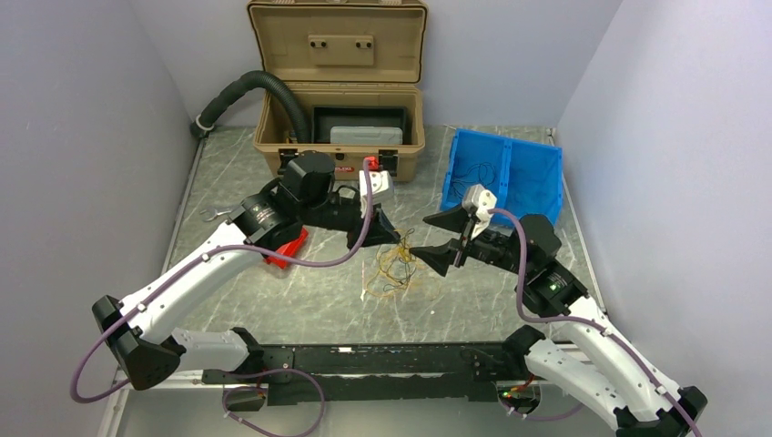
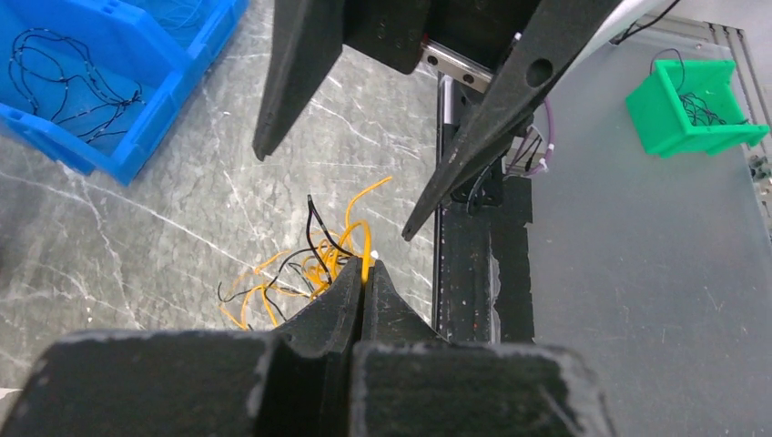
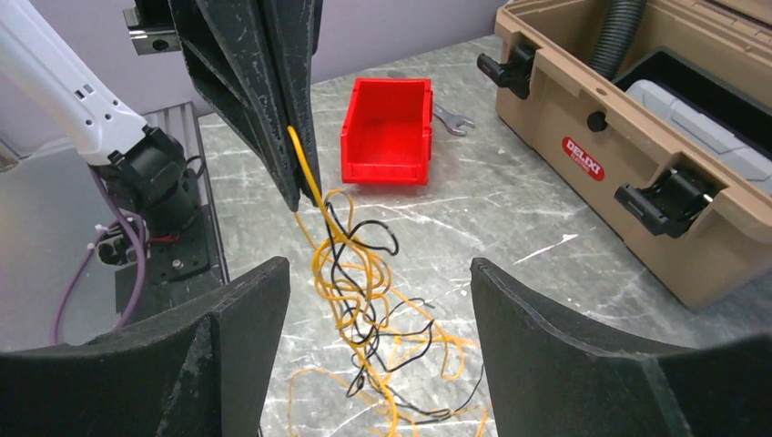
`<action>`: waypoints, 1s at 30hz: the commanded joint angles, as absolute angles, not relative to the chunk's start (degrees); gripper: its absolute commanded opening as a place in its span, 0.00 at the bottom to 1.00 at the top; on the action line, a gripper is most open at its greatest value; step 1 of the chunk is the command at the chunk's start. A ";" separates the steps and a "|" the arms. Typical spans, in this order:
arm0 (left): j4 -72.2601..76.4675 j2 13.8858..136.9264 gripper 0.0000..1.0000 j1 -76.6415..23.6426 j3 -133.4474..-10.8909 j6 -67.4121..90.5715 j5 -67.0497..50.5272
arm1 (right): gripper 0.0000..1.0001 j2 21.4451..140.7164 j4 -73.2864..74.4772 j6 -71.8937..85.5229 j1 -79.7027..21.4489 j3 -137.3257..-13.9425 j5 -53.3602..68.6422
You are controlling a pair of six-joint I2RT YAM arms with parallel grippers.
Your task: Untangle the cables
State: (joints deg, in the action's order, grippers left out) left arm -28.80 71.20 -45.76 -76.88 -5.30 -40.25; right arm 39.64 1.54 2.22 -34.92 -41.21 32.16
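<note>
A tangle of orange and black cables (image 1: 398, 270) lies on the marble table's middle and hangs partly lifted. My left gripper (image 1: 390, 238) is shut on an orange cable (image 2: 367, 266) and holds the bundle's top above the table. In the right wrist view the same orange cable (image 3: 305, 173) runs up into the left gripper's shut tips (image 3: 296, 196), with the tangle (image 3: 364, 300) dangling below. My right gripper (image 1: 440, 240) is open wide, just right of the tangle, with its fingers (image 3: 228, 337) on either side of the hanging bundle and not touching it.
A tan case (image 1: 341, 127) stands open at the back with a black hose (image 1: 259, 86). A blue bin (image 1: 501, 168) holds black cables at the back right. A red bin (image 1: 289, 248) and a wrench (image 1: 215, 214) lie left. A green bin (image 2: 692, 105) sits beyond the rail.
</note>
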 commanded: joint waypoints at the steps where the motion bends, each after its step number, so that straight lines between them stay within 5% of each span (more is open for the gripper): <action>1: -29.96 69.53 0.00 -46.01 -79.38 -8.58 -44.74 | 0.76 38.57 -0.68 0.81 -34.99 -43.88 32.77; 17: -34.02 70.21 0.00 -46.89 -81.81 -12.26 -50.97 | 0.78 40.19 -3.38 -0.69 -34.98 -43.91 44.12; 24: -33.28 70.38 0.00 -47.21 -82.23 -11.92 -50.15 | 0.47 42.27 -0.25 -3.00 -35.04 -45.46 48.93; 29: -32.89 69.57 0.00 -47.30 -81.85 -11.47 -46.83 | 0.02 40.98 3.13 -3.55 -35.06 -45.80 47.47; 30: -32.47 69.25 0.00 -47.34 -81.37 -11.27 -46.05 | 0.00 40.13 2.98 -3.26 -35.07 -45.34 46.65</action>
